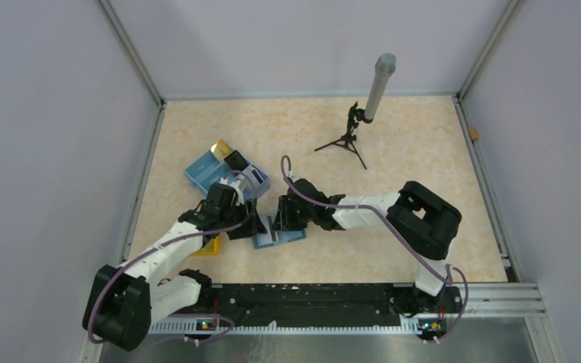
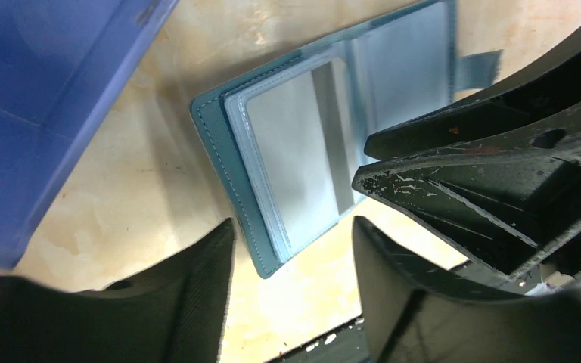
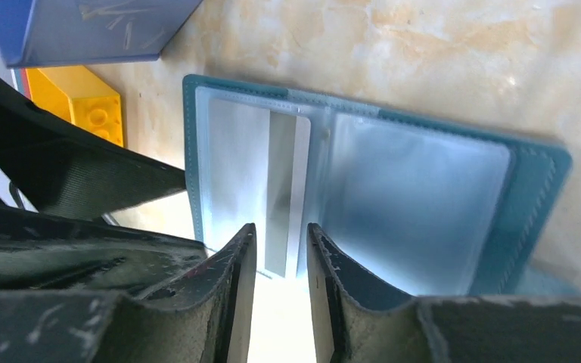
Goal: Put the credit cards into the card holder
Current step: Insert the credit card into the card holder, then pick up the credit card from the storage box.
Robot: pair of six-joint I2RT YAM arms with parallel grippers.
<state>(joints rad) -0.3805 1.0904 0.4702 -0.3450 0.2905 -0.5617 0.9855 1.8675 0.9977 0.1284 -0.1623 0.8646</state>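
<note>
- The left pincer (image 2: 293, 233) hangs with its fingers wide apart and nothing between them, low over the near edge of the card holder (image 2: 234, 181).
- The right pincer (image 3: 281, 236) shows only a narrow gap. Its tips are at the edge of a silvery card (image 3: 289, 181), but it cannot be told whether they pinch it.
- That card sits partly inside a clear sleeve on one half of the card holder, which lies open and flat on the counter (image 1: 408, 159) between the two pincers. Its pale blue inside faces up, with a teal rim around it.
- A yellow studded block (image 3: 94, 113) lies near the holder on the left arm's side, and the blue tray box (image 1: 203, 172) sits just beyond.
- A gold card (image 1: 219, 149) stands tilted at the box's far end.
- The counter is beige with a marbled pattern.
- Farther back, well apart from the rest, a small black tripod (image 1: 344, 141) carries a grey cylinder (image 1: 379, 85) leaning to the right.
- Plain pale lilac walls (image 1: 45, 113) enclose the counter on three sides, with metal rails along their edges.
- A black rail (image 1: 310, 295) runs along the near edge.
</note>
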